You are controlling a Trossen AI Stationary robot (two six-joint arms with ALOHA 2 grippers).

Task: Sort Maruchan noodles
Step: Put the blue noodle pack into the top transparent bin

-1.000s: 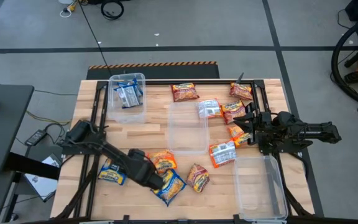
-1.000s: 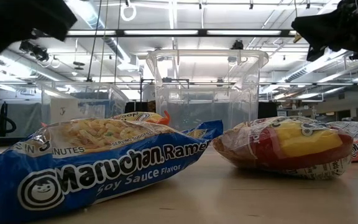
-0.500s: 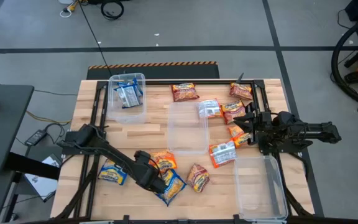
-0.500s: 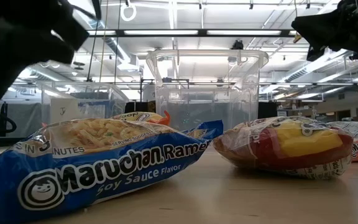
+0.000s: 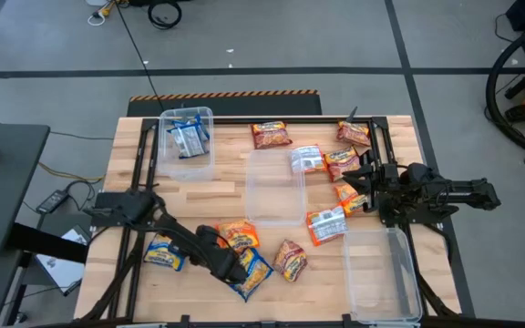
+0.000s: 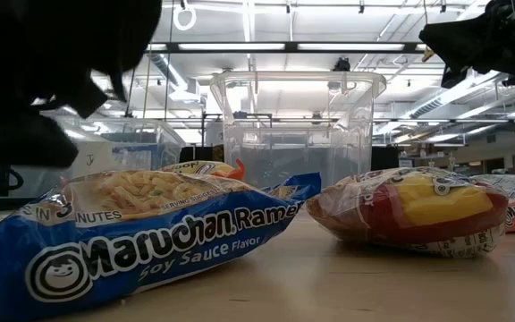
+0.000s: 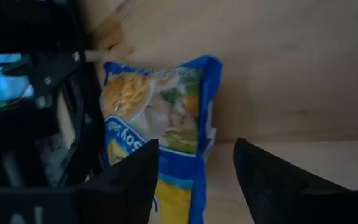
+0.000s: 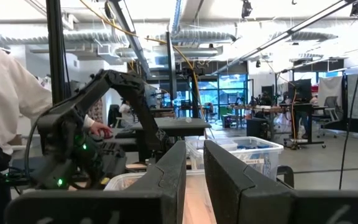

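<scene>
- Since the left hand sits low over the front-left heap w/ fingers spread and a blue pack between them, it reads as lining up on the blue pack lying flat on the counter; the wrist view shows that pack between the fingertips, not touched.
- Noodles are scattered: blue ones front-left, red/orange ones front-centre, more along the back and right side near the right arm.
- Left bin already holds blue packs, so probably blues go there; middle bin and right bin look empty, prob. for the other colours.
- Right hand waits above the right-side packs, fingers nearly closed w/ a thin gap, holding nothing.
- Hard to read: low view is half blocked by the dark left arm, so contact w/ the heap can't be judged there.
- From above, the arm covers part of the heap; pack count underneath unclear.
- Flavours of the far packs too small to tell.
</scene>
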